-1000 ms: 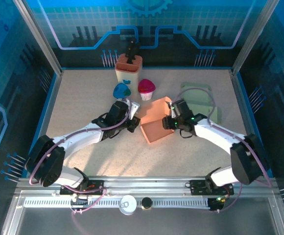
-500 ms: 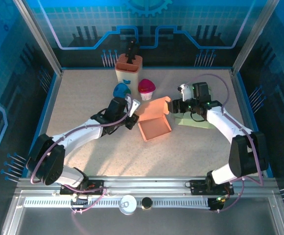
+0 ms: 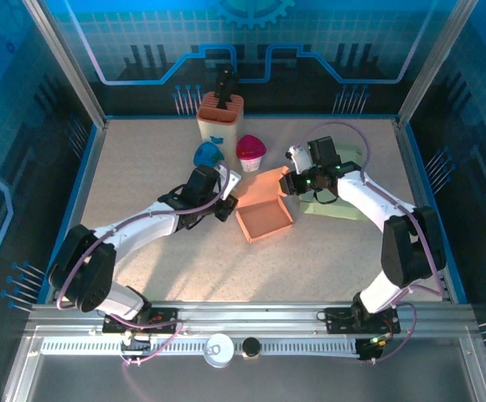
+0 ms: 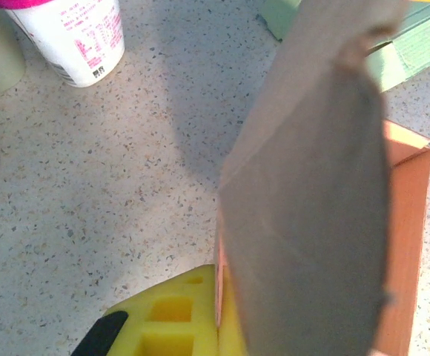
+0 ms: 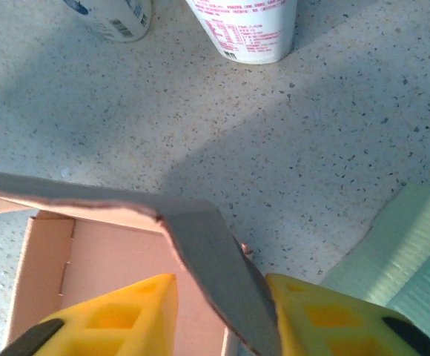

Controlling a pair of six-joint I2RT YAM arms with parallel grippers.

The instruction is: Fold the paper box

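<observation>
This fold should go best if the right jaws roll the raised flap inward slowly while the left jaws brace. The orange open-topped paper box sits mid-desk. The left jaws are closed on its 10 o'clock wall, and the right jaws are closing around its 1 o'clock flap.

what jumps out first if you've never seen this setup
The orange paper box lying open mid-table, with both arms reaching in on it: the left gripper shut on its left flap, the right gripper astride the far-right flap. Just behind sit a pink-lidded cup and a blue-lidded cup.
</observation>
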